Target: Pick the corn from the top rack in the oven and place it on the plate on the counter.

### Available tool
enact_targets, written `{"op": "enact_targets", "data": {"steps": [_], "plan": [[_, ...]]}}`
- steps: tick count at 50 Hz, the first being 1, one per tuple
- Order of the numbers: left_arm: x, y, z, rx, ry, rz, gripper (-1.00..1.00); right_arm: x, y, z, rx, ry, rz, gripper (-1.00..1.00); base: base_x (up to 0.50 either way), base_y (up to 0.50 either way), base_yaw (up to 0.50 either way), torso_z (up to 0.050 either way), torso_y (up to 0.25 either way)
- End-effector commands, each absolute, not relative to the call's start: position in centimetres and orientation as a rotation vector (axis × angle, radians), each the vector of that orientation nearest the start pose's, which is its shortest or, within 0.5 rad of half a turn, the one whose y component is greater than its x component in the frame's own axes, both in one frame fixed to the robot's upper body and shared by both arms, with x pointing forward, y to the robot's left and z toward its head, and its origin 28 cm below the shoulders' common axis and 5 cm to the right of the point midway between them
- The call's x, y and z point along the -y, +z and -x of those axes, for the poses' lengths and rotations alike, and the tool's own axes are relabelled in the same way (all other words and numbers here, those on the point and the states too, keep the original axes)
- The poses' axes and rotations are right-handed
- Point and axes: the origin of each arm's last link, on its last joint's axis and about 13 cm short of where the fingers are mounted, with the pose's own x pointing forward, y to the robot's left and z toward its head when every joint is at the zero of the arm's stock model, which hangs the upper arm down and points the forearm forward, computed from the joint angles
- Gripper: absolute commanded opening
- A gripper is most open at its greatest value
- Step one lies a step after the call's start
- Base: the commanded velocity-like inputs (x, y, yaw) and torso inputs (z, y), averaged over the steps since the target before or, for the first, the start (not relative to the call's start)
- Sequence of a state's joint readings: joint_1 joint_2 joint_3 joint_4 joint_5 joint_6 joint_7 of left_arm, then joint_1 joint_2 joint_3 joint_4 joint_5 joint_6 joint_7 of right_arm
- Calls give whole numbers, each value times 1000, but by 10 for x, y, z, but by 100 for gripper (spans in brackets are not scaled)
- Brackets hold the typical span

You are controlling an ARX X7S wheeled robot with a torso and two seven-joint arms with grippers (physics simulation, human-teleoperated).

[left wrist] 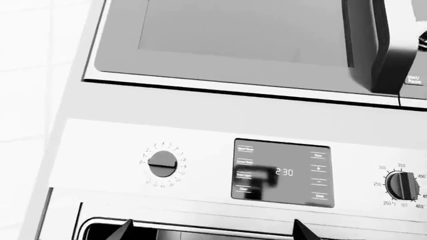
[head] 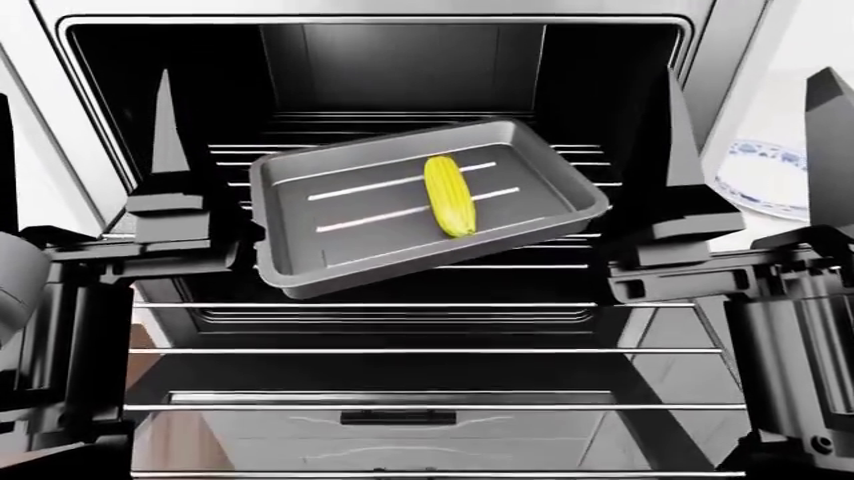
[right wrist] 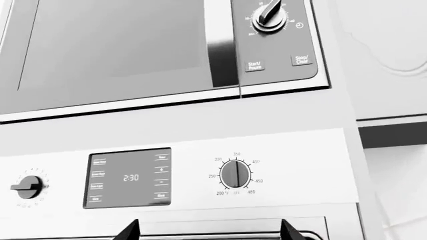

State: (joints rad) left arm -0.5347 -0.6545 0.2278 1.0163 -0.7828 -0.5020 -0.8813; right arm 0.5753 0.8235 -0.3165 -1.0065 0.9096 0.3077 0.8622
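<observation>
Black inside and silver-framed, the oven [head: 400, 60] stands open before me. A grey baking tray [head: 334, 235] sits tilted on its top rack [head: 574, 152], the yellow corn [head: 450, 195] lying in it. My left jaws [head: 167, 110] and right jaws [head: 747, 110] both stand released, empty. The plate [head: 767, 175] rests on the counter [head: 787, 225], right.

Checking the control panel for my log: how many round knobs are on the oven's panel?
2: a timer knob left of the digital display, a temperature knob right of it. Another knob above belongs to the microwave.
</observation>
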Motion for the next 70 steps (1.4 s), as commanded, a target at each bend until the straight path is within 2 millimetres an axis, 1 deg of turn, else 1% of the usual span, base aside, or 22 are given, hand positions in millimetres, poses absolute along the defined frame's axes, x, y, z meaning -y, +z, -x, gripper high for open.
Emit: {"op": "enact_targets", "data": {"steps": [1,13,24,34,35,36,38,39,41,43,44,47,50,52,54,55,57,61,64,68,69,70], "plan": [[-208,249,-170,669,-8,88,100,106,254,-163,678,147,-115,100,0,0,0,50,0],[-207,250,-171,671,-10,89,100,105,250,-163,656,166,-107,100,0,0,0,50,0],[-207,252,-171,678,-9,84,100,105,252,-164,651,168,-107,100,0,0,0,50,0],[-207,250,-171,679,-7,89,100,106,249,-166,626,165,-119,100,0,0,0,50,0],[-207,249,-171,679,-2,86,100,106,248,-168,576,169,-150,100,0,0,0,50,0],[-207,249,-171,679,-6,87,100,105,246,-173,513,173,-136,100,0,0,0,4,0],[-206,249,-171,676,-1,90,100,104,243,-180,452,181,-91,100,0,0,0,0,0],[-206,247,-171,669,-2,94,100,102,239,-186,374,206,-54,100,0,0,0,0,0],[-206,247,-171,667,-2,98,100,99,240,-193,318,237,-30,100,0,0,0,0,0],[-206,247,-170,671,-3,105,100,96,250,-205,248,293,-37,100,0,0,0,0,0],[-206,248,-170,672,-3,106,100,95,253,-207,244,301,-37,100,0,0,0,0,0],[-205,248,-169,673,-9,114,100,86,269,-227,142,365,14,100,0,0,0,0,0],[-204,247,-169,672,-11,122,100,83,276,-245,14,359,-20,100,0,0,0,0,0],[-204,246,-168,671,-14,128,100,80,285,-252,-14,349,5,100,0,0,0,0,0],[-204,246,-168,670,-13,130,100,77,290,-254,-37,354,24,100,0,0,0,0,0],[-205,246,-168,670,-12,132,100,76,292,-256,-65,372,7,100,0,0,0,0,0],[-204,246,-167,670,-13,133,100,74,298,-259,-97,337,36,100,0,0,0,0,0],[-203,246,-167,669,-14,134,100,72,314,-264,-179,340,23,100,0,0,0,0,0],[-201,247,-166,673,-24,135,100,70,326,-272,-190,297,93,100,0,0,0,0,0],[-200,248,-167,675,-25,133,100,63,331,-283,-255,290,106,100,0,0,0,0,0],[-199,248,-167,674,-27,134,100,61,331,-287,-252,275,153,100,0,0,0,0,0],[-199,248,-167,672,-29,134,100,59,330,-291,-265,270,157,100,0,0,0,0,0]]}}
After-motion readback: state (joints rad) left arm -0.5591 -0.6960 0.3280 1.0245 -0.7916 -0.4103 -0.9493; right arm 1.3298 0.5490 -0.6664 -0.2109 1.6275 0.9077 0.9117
